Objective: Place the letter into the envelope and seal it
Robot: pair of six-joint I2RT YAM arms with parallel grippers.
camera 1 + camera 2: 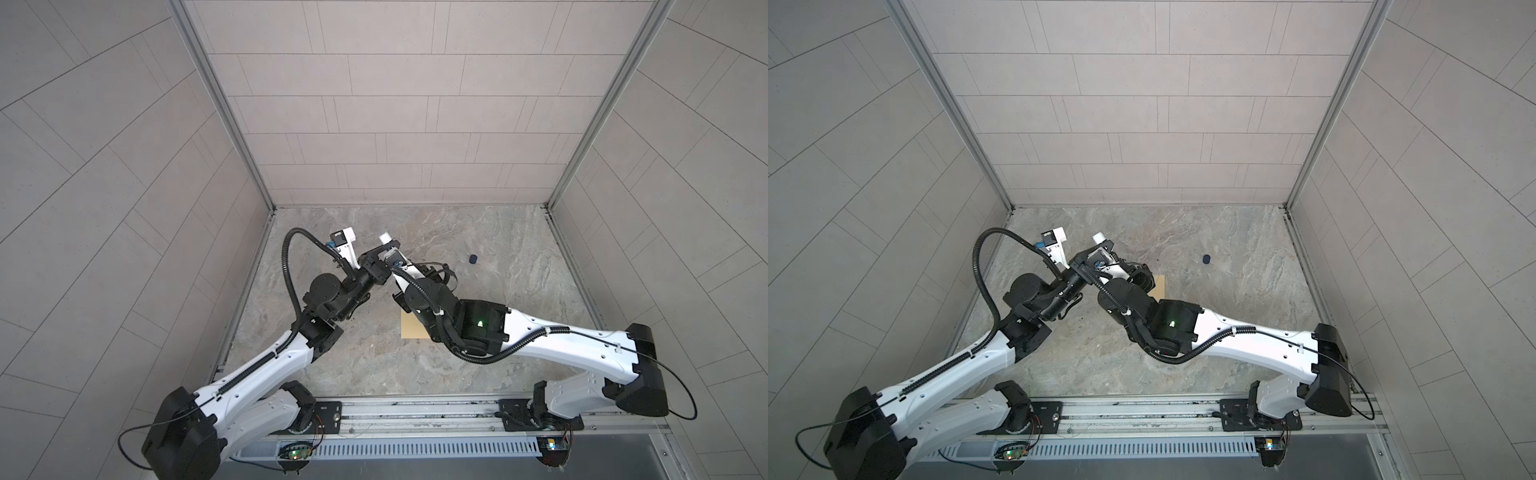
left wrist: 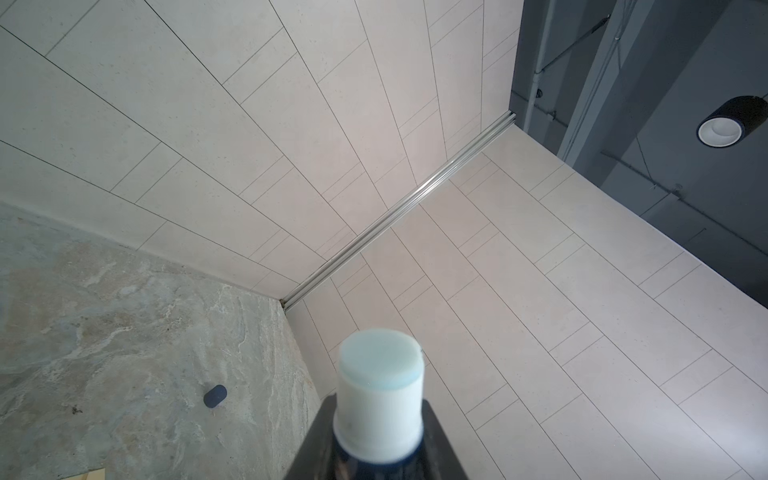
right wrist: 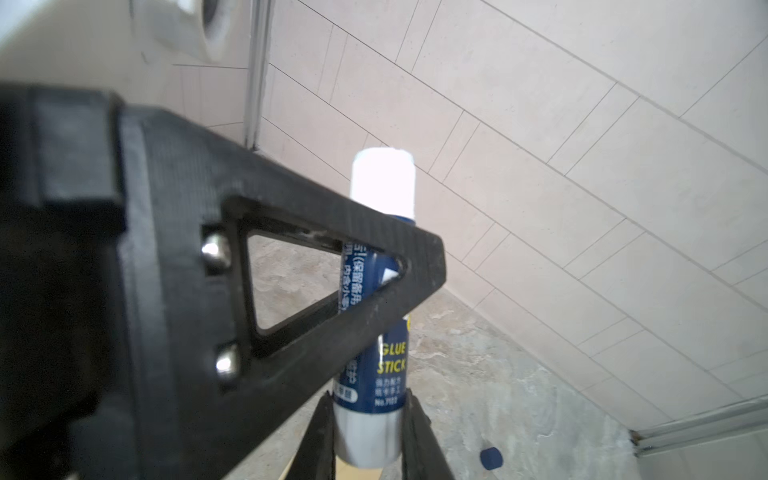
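A blue glue stick [image 3: 390,361] with its white tip [image 1: 385,238] uncapped is held up above the table between both arms. My left gripper [image 2: 378,449] is shut on its upper body, just below the tip. My right gripper [image 3: 368,440] is shut on its silver base. In the right wrist view a left finger [image 3: 291,249] crosses in front of the stick. The yellow-tan envelope [image 1: 413,326] lies flat on the table, mostly hidden under the right arm; a corner of it [image 1: 1158,284] shows in both top views. The letter is out of view.
The glue stick's dark blue cap [image 1: 473,259] lies alone on the marble table [image 1: 478,353], to the right of the grippers. Tiled walls [image 1: 374,124] close in the back and both sides. A metal rail [image 1: 415,411] runs along the front edge.
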